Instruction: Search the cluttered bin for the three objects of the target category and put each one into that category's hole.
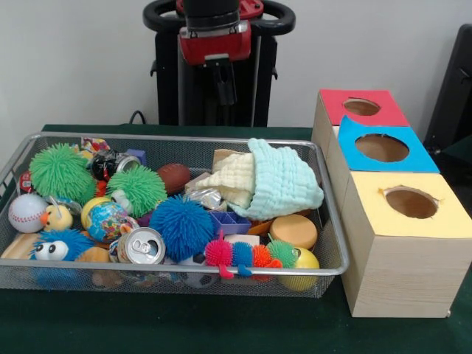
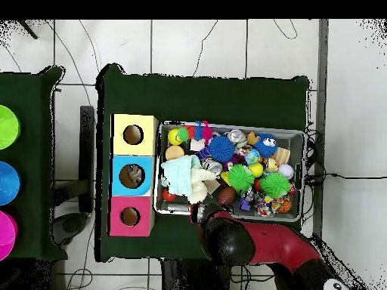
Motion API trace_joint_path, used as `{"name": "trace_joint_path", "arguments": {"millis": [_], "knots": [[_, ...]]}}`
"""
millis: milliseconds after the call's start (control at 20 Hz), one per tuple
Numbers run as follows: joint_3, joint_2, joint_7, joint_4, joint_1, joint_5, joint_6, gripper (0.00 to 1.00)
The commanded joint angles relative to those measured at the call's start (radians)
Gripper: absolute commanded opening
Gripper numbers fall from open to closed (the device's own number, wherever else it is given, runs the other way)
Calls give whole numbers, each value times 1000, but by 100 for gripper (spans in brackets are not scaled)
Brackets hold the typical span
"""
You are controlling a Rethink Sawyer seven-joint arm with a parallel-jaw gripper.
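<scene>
The bin [image 1: 335, 243] is a wide silver wire-mesh basket full of mixed toys; it also shows in the overhead view [image 2: 230, 128]. The hole [image 1: 382, 147] is round, in the bright blue top of the middle wooden box; in the overhead view [image 2: 132, 176] something pale shows inside it. My gripper [image 1: 222, 82] hangs from the red and black arm behind the bin's far rim, above the table and holding nothing that I can see. In the overhead view the gripper [image 2: 199, 214] is at the bin's edge nearest the robot's base, close to the red-topped box.
A red-topped box [image 1: 361, 107] and a yellow-topped box [image 1: 411, 203] flank the blue one. In the bin: a pale green cloth [image 1: 284, 184], green spiky balls [image 1: 59, 171], a blue spiky ball [image 1: 181, 225], a baseball [image 1: 27, 212], a can [image 1: 141, 245], a small football [image 1: 174, 177].
</scene>
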Motion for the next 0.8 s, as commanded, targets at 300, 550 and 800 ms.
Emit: {"name": "trace_joint_path", "arguments": {"millis": [300,550,800], "knots": [[-183,131,216,-146,36,41,-108,0],[-178,124,244,-130,37,114,-130,0],[-171,112,219,-117,20,158,-129,0]]}}
